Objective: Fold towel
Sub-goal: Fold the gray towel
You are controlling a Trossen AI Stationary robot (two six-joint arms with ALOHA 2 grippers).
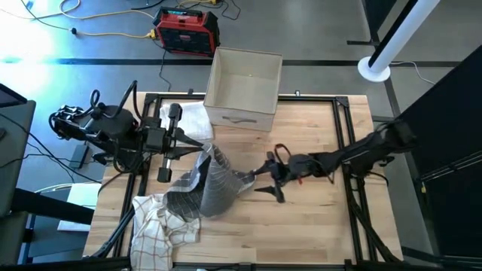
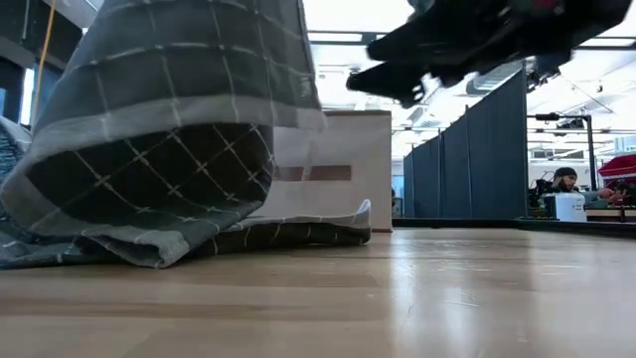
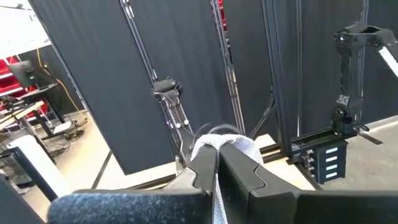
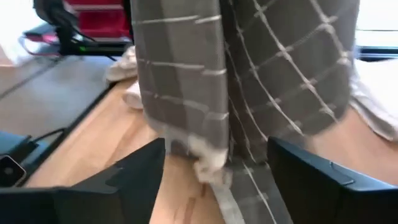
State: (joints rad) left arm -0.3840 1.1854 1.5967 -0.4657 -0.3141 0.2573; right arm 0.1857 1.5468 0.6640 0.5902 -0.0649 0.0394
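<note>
1. Work surface: a light wooden table (image 1: 316, 226) inside a dark metal frame, standing on a grey floor. A red and black case (image 1: 186, 31) and yellow cables lie on the floor beyond the table's far edge.
2. A beige box (image 1: 242, 89) stands at the far edge of the table, near the middle. In the low view it shows behind the lifted cloth.
3. Task item: the grey checked towel (image 1: 207, 181) sits left of the table's centre. Its upper part is raised off the surface and hangs in folds; its lower edge rests bunched on the wood.
4. Left gripper (image 1: 202, 147): reaches in from the left side, clenched on the raised top edge of the grey checked towel. The left wrist view shows fabric pinched between the two closed fingers (image 3: 242, 171).
5. Right gripper (image 1: 265, 179): extends from the right side, just beside the towel's right edge. Its fingers (image 4: 311, 171) are spread apart with the hanging cloth directly ahead of them, not clamped.
6. A white cloth with red checks (image 1: 162, 222) lies crumpled near the front-left corner, touching the grey towel's lower part.
7. Another white cloth (image 1: 190, 120) lies beside the box, under the left arm.
</note>
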